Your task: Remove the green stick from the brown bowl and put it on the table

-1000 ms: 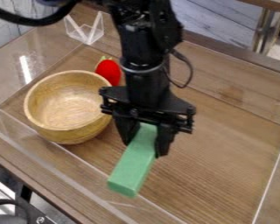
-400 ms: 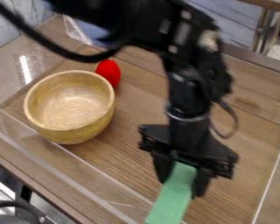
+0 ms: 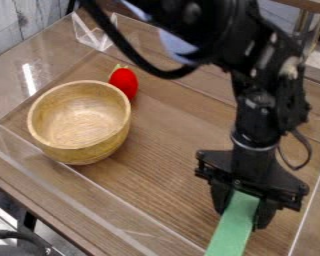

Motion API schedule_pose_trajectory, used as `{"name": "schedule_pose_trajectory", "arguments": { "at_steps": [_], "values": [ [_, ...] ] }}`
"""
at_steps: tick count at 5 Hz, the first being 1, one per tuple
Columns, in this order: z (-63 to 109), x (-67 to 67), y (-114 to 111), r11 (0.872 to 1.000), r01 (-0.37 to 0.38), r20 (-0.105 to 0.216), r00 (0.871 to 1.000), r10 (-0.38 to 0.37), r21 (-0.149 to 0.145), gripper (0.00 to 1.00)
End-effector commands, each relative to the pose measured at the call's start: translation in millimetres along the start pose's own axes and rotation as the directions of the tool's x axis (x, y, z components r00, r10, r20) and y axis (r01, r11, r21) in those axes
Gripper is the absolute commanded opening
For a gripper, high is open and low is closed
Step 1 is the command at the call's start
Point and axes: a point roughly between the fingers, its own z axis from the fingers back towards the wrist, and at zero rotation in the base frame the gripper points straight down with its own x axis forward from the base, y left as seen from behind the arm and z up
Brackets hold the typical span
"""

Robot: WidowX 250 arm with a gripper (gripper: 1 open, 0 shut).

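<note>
Camera view: gripper (image 3: 251,213) points down at lower right, fingers clamped on the green stick (image 3: 235,235). Stick tilts out below the fingers toward the bottom edge, its lower end cut off by the frame; can't tell if it touches the bench (image 3: 149,170). Brown bowl (image 3: 77,122) sits at left, well apart from the stick, inside empty. Red rounded object (image 3: 124,81) just behind the bowl's rim. Clear acrylic wall (image 3: 83,205) runs along the front edge.
</note>
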Motion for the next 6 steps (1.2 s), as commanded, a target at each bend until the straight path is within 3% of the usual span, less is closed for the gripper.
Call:
{"name": "schedule_pose_trajectory", "arguments": {
  "at_steps": [1,4,6],
  "values": [
    [-0.3,10.8,-3.4,1.0,-0.002,0.034,0.999,0.002,-0.021,0.0],
    [-0.9,34.3,-10.8,0.999,-0.044,0.035,0.998,0.045,-0.015,0.0],
    [12.5,46.0,3.9,0.985,-0.17,0.04,0.985,0.171,-0.01,0.0]
  ]
}}
